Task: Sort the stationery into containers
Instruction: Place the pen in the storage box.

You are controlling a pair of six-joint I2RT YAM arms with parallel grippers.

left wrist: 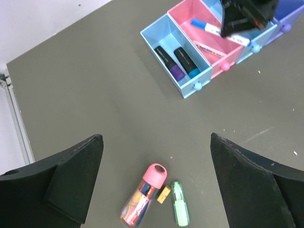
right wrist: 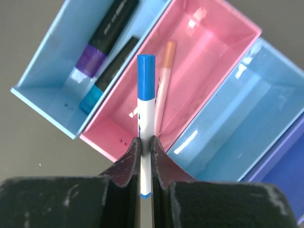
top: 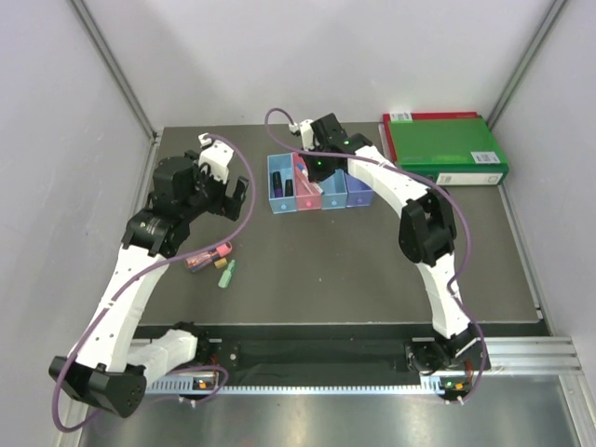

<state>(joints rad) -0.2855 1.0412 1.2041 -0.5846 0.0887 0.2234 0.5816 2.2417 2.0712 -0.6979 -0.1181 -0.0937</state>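
One pen [right wrist: 146, 109], apparently over pink box [right wrist: 216, 61]

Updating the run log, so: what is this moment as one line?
left hand: open above pink-capped marker, green highlighter | right hand: shut on blue-capped white pen over pink box

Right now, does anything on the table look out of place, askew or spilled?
Only leftovers: a pink-capped marker, a green highlighter and a small yellow bit lie loose on the table, away from the boxes. Nothing looks spilled or damaged. The right gripper holds a blue-capped white pen over the pink box.
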